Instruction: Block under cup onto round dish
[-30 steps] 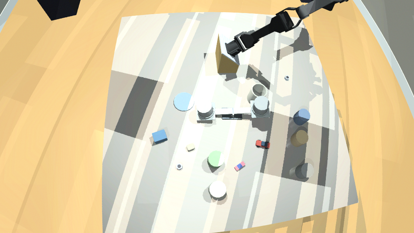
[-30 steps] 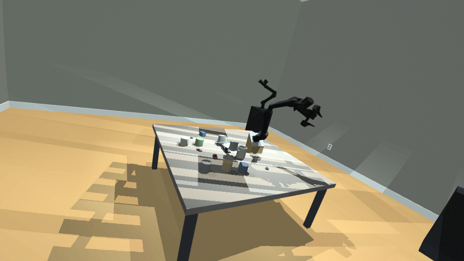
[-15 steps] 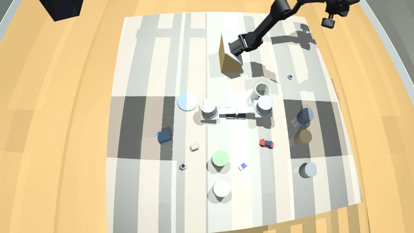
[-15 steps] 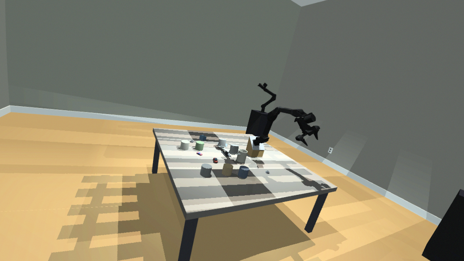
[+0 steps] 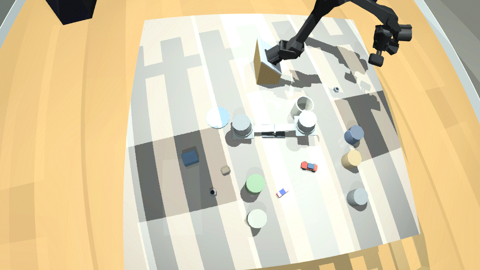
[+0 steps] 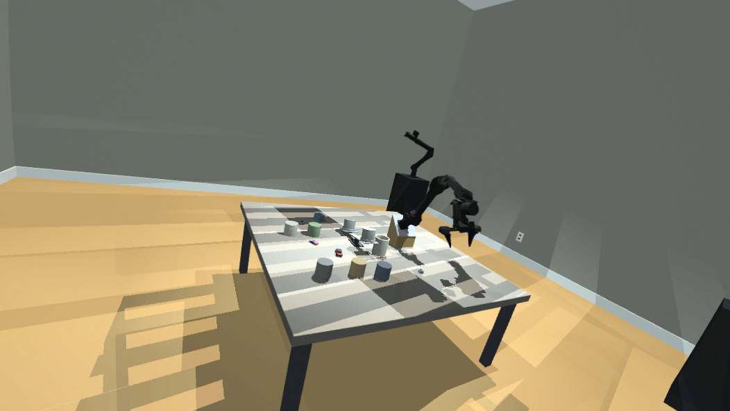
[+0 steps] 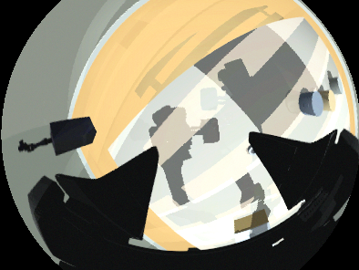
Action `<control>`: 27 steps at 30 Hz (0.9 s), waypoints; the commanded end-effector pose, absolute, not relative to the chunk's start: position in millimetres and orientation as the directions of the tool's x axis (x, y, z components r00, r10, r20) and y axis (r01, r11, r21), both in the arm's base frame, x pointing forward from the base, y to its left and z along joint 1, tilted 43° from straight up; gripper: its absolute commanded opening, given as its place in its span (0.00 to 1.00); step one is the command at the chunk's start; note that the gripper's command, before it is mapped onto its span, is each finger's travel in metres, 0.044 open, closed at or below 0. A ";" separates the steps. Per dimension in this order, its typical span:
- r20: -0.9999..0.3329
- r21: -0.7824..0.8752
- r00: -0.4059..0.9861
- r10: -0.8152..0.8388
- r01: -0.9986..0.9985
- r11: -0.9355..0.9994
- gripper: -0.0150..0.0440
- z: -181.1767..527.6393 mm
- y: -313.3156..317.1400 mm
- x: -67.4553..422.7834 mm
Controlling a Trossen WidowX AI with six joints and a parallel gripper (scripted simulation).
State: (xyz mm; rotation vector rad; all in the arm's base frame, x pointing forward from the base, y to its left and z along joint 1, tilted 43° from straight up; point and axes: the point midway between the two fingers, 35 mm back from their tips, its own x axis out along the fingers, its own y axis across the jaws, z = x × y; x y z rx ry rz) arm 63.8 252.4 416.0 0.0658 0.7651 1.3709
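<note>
The small balance (image 5: pixel 273 131) stands mid-table with an upside-down pale cup on each end pad: the left cup (image 5: pixel 242 124) (image 6: pixel 349 223) and the right cup (image 5: pixel 307 121) (image 6: pixel 368 234). The round light-blue dish (image 5: pixel 217 117) lies just left of the left cup. No block shows under either cup. My gripper (image 5: pixel 380 55) (image 6: pixel 460 237) (image 7: pixel 205 143) is open and empty. It hangs in the air over the table's far right side, well away from both cups, with its fingers pointing down.
An open-topped pale cup (image 5: pixel 303 104) (image 6: pixel 380 245) stands right behind the right pad. Blue (image 5: pixel 354 134), tan (image 5: pixel 351 158), grey (image 5: pixel 357 196) and green (image 5: pixel 255 183) cylinders, a blue box (image 5: pixel 190 158), toy cars (image 5: pixel 308 166) and the arm's tan base block (image 5: pixel 265 72) are scattered around.
</note>
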 end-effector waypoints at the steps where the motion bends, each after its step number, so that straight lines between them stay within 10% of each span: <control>1: -0.504 0.444 0.068 0.861 -0.835 0.326 1.00 390.3 250.2 98.8; 27: -0.710 0.423 0.359 0.605 -0.469 0.775 1.00 243.9 103.3 253.0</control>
